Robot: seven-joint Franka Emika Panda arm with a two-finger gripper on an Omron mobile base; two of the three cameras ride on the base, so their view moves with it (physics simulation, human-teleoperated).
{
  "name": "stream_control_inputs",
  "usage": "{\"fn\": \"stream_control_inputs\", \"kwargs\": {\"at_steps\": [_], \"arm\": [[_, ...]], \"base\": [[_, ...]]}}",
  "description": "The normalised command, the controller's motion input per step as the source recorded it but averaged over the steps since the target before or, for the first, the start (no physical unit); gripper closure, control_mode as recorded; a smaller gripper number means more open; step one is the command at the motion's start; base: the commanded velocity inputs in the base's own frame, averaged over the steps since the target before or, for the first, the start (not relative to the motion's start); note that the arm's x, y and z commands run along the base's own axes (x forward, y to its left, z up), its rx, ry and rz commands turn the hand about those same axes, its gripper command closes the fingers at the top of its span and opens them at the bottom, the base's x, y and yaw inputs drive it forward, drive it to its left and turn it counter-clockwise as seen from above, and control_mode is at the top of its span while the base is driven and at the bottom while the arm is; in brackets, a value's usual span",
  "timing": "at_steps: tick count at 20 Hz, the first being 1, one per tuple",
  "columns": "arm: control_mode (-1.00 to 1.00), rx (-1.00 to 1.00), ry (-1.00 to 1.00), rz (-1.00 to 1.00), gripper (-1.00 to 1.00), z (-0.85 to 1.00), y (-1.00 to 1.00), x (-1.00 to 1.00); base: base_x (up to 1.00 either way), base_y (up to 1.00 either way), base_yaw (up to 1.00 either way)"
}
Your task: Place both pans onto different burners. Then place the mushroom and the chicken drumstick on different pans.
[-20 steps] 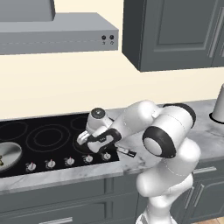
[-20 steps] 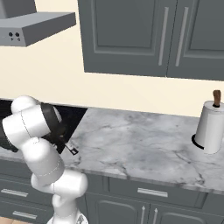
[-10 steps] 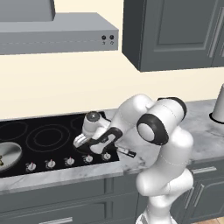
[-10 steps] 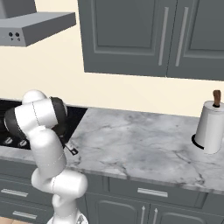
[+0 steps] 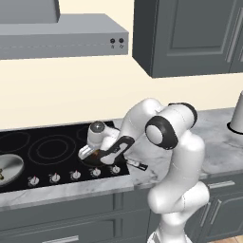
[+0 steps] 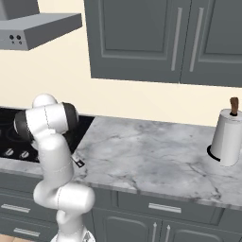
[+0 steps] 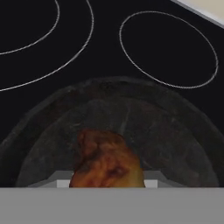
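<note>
Orange-brown, the chicken drumstick [image 7: 106, 161] is hanging just above the dark pan [image 7: 175, 131] on the cooktop [image 7: 26, 70], the arm having shifted only slightly there. The claw [image 5: 97, 154] seems to be pinching it, though its tips are hidden. The silver pan [image 5: 9, 167] is sitting at the cooktop's left, so releasing looks near.

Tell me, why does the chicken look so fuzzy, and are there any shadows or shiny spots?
Hand view: the chicken drumstick sits very close to the camera, so it is soft and blotchy; the dark pan under it is smeared too, no glare. Left base view: even light, no shadow under the range hood. Right base view: sharp marble counter, no glare.
</note>
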Motion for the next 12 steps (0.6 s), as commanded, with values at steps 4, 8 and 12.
{"fn": "stream_control_inputs", "kwargs": {"at_steps": [4, 8, 12], "arm": [[-1.00, 0.00, 0.00, 0.00, -1.00, -0.07, 0.00, 0.35], [-1.00, 0.00, 0.00, 0.00, -1.00, -0.03, 0.00, 0.15], [-1.00, 0.00, -0.01, 0.00, -1.00, 0.23, 0.01, 0.01]], "base": [[0.00, 0.00, 0.00], [0.00, 0.00, 0.00], [0.00, 0.00, 0.00]]}}
